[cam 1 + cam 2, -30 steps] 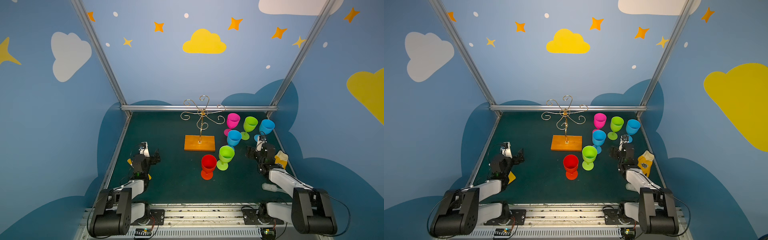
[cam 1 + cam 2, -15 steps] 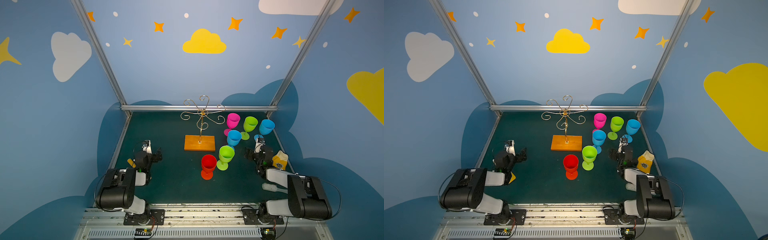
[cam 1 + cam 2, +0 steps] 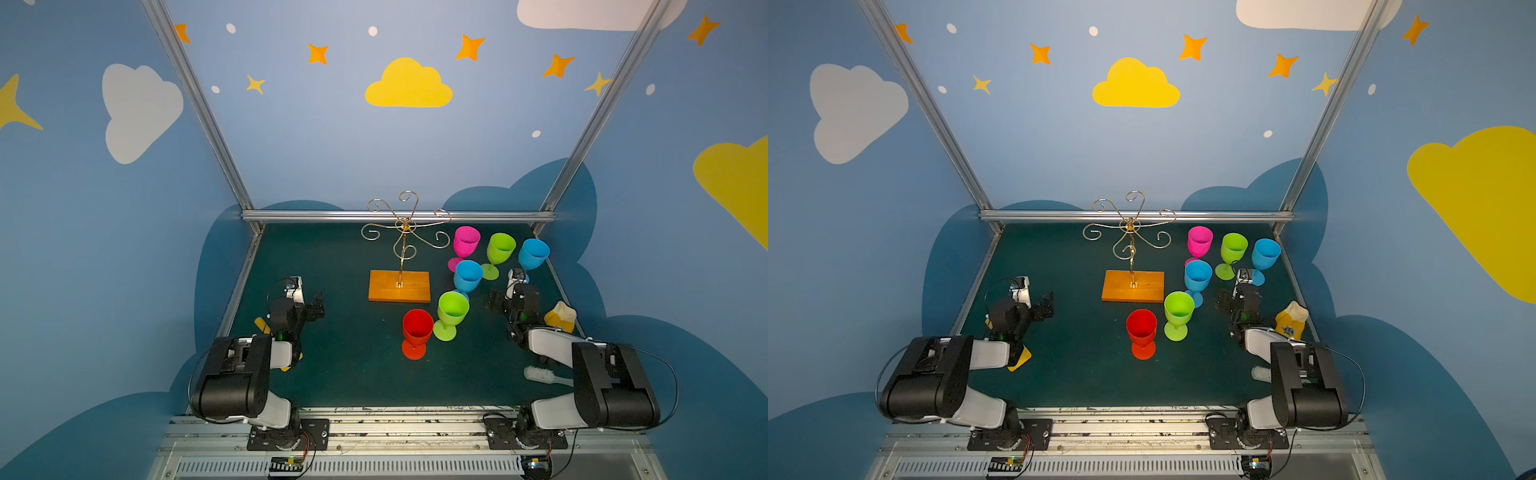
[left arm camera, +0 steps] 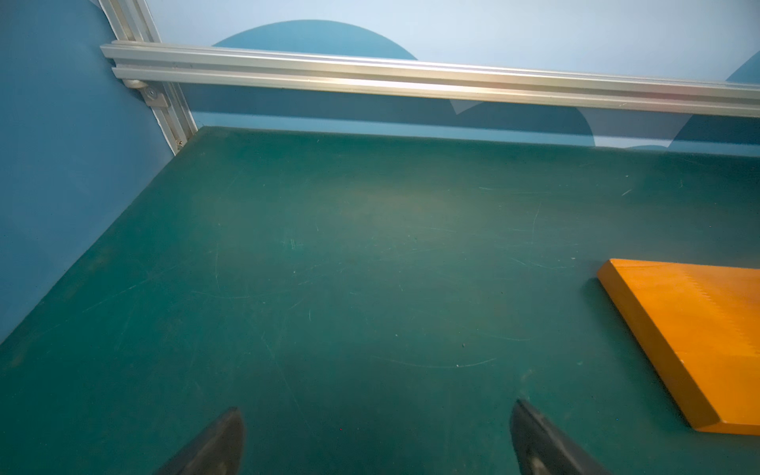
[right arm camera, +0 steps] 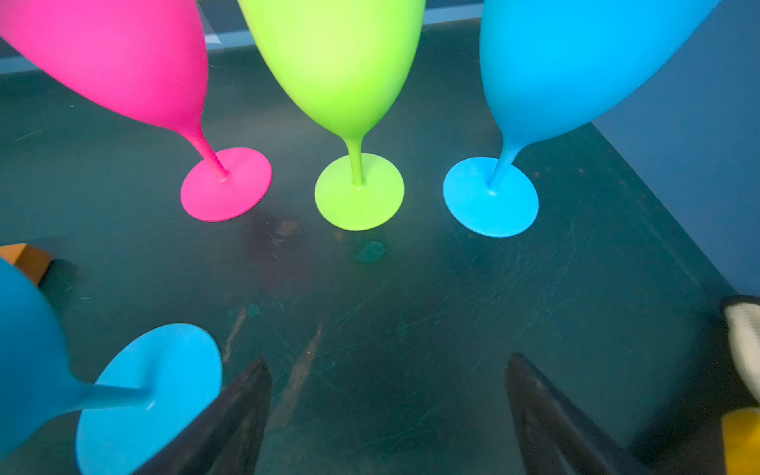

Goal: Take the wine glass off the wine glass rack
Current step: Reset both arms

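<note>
The wine glass rack (image 3: 405, 232), gold wire on an orange-brown wooden base (image 3: 399, 286), stands mid-mat in both top views (image 3: 1130, 232); nothing hangs on its scroll arms. Several wine glasses stand upright on the mat to its right: pink (image 3: 465, 241), green (image 3: 500, 247), blue (image 3: 533, 253), a nearer blue (image 3: 468, 276), a nearer green (image 3: 453, 307) and red (image 3: 417, 326). My left gripper (image 3: 318, 307) is open and low over bare mat (image 4: 375, 405), left of the base (image 4: 699, 329). My right gripper (image 3: 496, 305) is open and empty (image 5: 386, 358), beside the nearer blue glass's foot (image 5: 148, 395).
A yellow-and-white soft object (image 3: 561, 316) lies by the right wall next to my right arm. A white brush (image 3: 540, 375) lies under that arm. A yellow piece (image 3: 1019, 358) shows under my left arm. An aluminium rail (image 3: 399, 215) runs along the back.
Both arms have raised their elbows, most of it in the first half second. The grippers stay open and low. Rack and glasses have not moved.
</note>
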You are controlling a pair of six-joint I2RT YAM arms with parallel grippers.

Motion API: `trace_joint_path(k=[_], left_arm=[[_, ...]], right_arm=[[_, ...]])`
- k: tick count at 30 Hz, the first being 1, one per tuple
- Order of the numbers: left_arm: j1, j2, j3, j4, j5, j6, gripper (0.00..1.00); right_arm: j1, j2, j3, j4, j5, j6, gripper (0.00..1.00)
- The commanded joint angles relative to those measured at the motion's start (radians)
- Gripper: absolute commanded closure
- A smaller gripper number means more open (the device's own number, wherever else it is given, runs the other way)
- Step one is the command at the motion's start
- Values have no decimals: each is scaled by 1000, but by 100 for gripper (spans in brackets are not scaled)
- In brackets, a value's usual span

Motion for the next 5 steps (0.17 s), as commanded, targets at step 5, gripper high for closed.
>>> trace_joint_path(k=[5], left_arm=[[1, 4, 37, -38, -16, -2, 1]], right_arm=[[3, 0, 9, -11, 19, 10, 12]])
